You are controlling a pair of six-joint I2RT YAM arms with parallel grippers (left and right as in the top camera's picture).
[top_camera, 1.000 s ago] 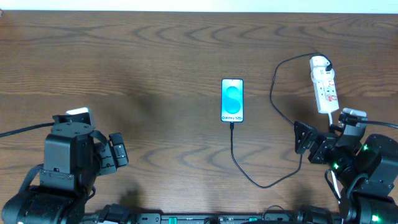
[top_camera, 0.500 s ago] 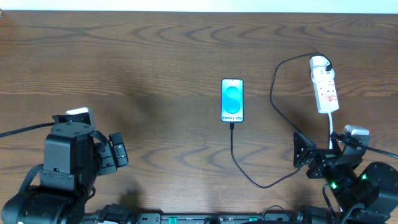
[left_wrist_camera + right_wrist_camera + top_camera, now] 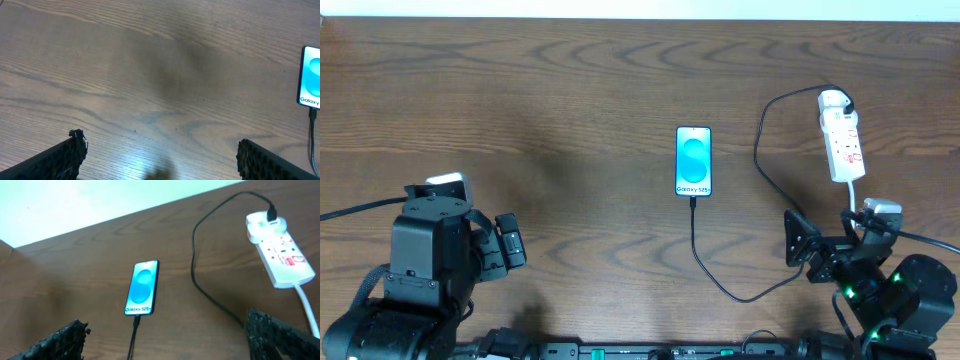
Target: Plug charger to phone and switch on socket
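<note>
The phone (image 3: 693, 161) lies flat at the table's middle, blue-cyan screen up; it also shows in the right wrist view (image 3: 142, 287) and at the left wrist view's right edge (image 3: 311, 82). The black charger cable (image 3: 760, 150) runs from the phone's near end, loops right and up to the white socket strip (image 3: 841, 136), where its plug (image 3: 271, 214) sits. The connector (image 3: 135, 320) is at the phone's port. My right gripper (image 3: 804, 240) is open and empty, near the front right. My left gripper (image 3: 508, 243) is open and empty at the front left.
The socket's white cord (image 3: 853, 197) runs down toward my right arm. The dark wooden table (image 3: 520, 90) reaches a white back edge (image 3: 100, 200).
My right arm has drawn back toward the table's front edge, away from the socket. The left arm, phone, cable and socket have not moved.
</note>
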